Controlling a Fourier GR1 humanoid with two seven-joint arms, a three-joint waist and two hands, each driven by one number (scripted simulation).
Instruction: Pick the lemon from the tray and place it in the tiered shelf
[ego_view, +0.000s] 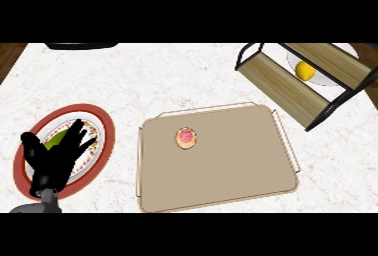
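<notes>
1. Head view shows a single hand: the left hand (53, 159) at the lower left, fingers straight and spread, grasping nothing, held over a red-rimmed plate (103, 125). The right hand is out of view.
2. On the plate lies a green item (55, 143), mostly hidden by the fingers.
3. The tan tray (221, 175) at the centre holds one small round pink-topped pastry (187, 137).
4. Behind the tiered shelf (280, 80) at the upper right lies the lemon (305, 70) on a pale plate, seen between the shelf's two wooden boards.
5. Count: two plates, one tray, one shelf, one lemon, one pastry.
</notes>
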